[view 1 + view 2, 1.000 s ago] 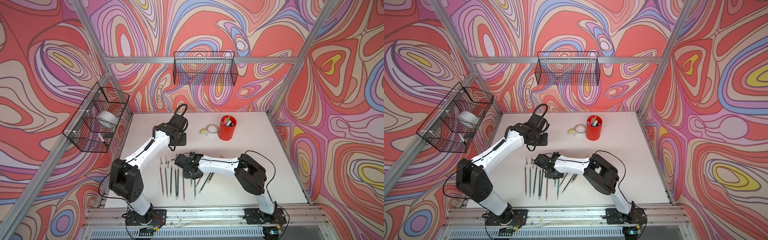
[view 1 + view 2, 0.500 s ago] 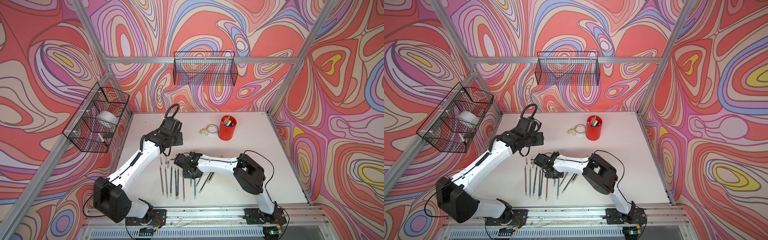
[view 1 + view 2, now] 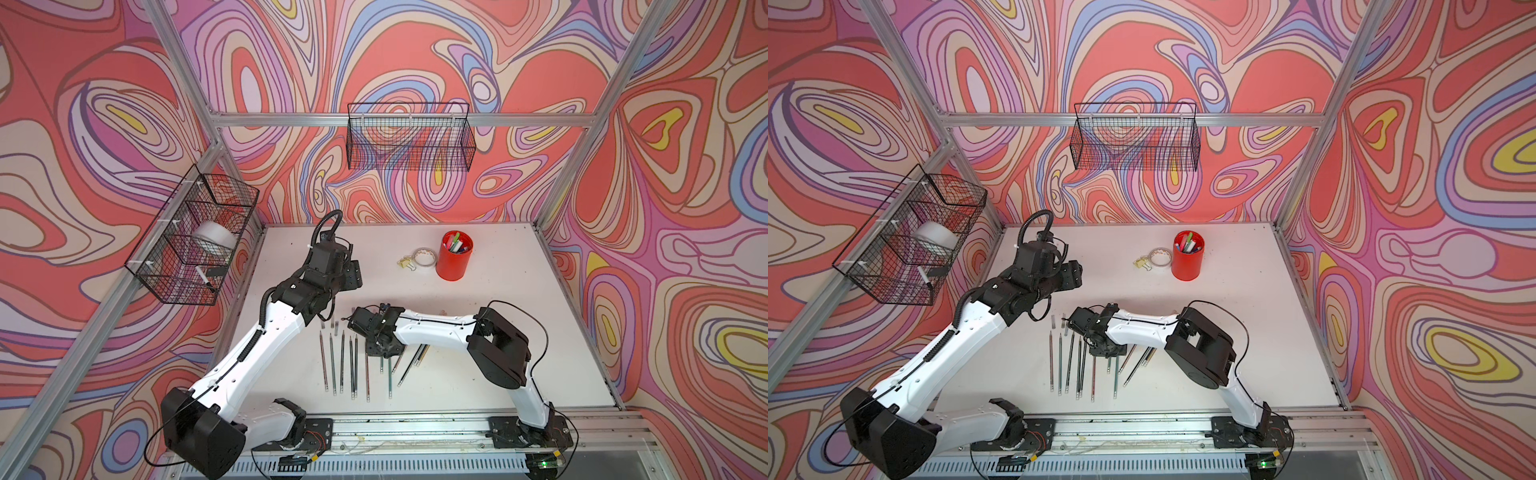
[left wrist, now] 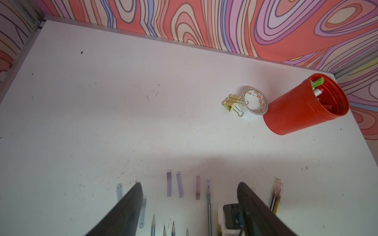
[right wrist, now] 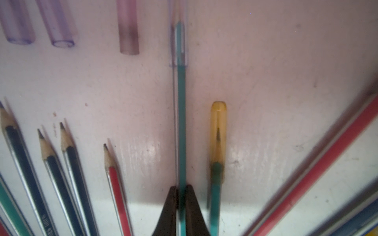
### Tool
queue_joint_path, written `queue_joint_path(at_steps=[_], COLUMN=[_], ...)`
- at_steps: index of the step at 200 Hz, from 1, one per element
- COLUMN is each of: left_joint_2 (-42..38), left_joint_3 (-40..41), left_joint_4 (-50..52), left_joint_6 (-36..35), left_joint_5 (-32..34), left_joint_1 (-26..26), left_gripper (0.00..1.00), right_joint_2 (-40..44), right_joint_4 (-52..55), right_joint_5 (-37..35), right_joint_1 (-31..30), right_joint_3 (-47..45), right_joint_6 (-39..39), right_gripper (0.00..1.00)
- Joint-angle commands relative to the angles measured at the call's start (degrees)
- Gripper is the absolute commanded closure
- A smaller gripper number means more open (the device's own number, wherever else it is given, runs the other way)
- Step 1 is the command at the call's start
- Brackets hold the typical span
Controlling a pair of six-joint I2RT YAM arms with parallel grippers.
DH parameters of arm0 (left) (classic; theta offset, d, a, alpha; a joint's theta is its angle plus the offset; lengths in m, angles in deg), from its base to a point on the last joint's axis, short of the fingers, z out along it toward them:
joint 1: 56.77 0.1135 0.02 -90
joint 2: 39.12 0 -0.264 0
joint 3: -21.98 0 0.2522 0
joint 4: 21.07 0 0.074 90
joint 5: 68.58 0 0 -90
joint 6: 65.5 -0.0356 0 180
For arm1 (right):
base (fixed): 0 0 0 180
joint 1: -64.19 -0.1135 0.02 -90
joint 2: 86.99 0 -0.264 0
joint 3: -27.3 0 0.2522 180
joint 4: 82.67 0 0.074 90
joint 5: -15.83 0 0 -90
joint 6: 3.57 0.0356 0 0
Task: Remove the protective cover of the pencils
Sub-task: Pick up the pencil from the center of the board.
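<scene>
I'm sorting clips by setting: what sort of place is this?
Likely a robot test cell: a left arm and right arm bolted to a rail, a white table boxed by aluminium framing and swirl-printed walls.

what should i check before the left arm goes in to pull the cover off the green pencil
1. right jaws shut on the green pencil: ok
2. clear cover on that pencil's tip: ok
3. left jaws open: ok
4. left jaws down at the clear cover: not ok, they hang high above the table
5. amber-capped pencil apart from the green pencil: ok
6. room for a finger beside the loose pink cover: ok
</scene>
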Motion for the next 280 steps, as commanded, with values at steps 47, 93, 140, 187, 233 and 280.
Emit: queue_joint_path(at_steps=[47, 93, 140, 187, 233, 280], left_joint_2=[-5.0, -6.3, -3.6, -1.6, 1.3, 1.6], left_joint_3=[5.3, 6.2, 5.9, 5.4, 3.6, 3.9], left_joint_4=[-7.8, -9.9, -10.9, -11.0, -10.2, -11.3], left_joint_6=[-1.7, -3.1, -1.3, -0.2, 0.2, 0.7], left_joint_5=[0.6, -10.1, -15.8, -18.3, -22.1, -25.3], left_joint_1=[0.4, 0.5, 0.5, 1.0, 1.3, 1.8], left_gripper=[0.18, 0.14, 0.14, 0.15, 0.16, 0.17], right_joint_2=[2.7, 9.8, 17.8, 24.5, 28.4, 32.4], right_joint_4=[-2.3, -7.6, -18.0, -27.5, -33.1, -36.0], right_joint_5=[0.4, -0.9, -1.1, -0.8, 0.5, -1.3], right_joint_1=[0.0, -0.1, -0.5, -0.7, -0.7, -0.7], right_joint_3=[-3.5, -7.4, -14.6, -20.2, -22.5, -25.2], right_joint_6=[-0.1, -1.7, -3.8, -6.0, -11.0, -11.8], right_gripper=[1.0, 1.0, 1.0, 1.0, 1.0, 1.0])
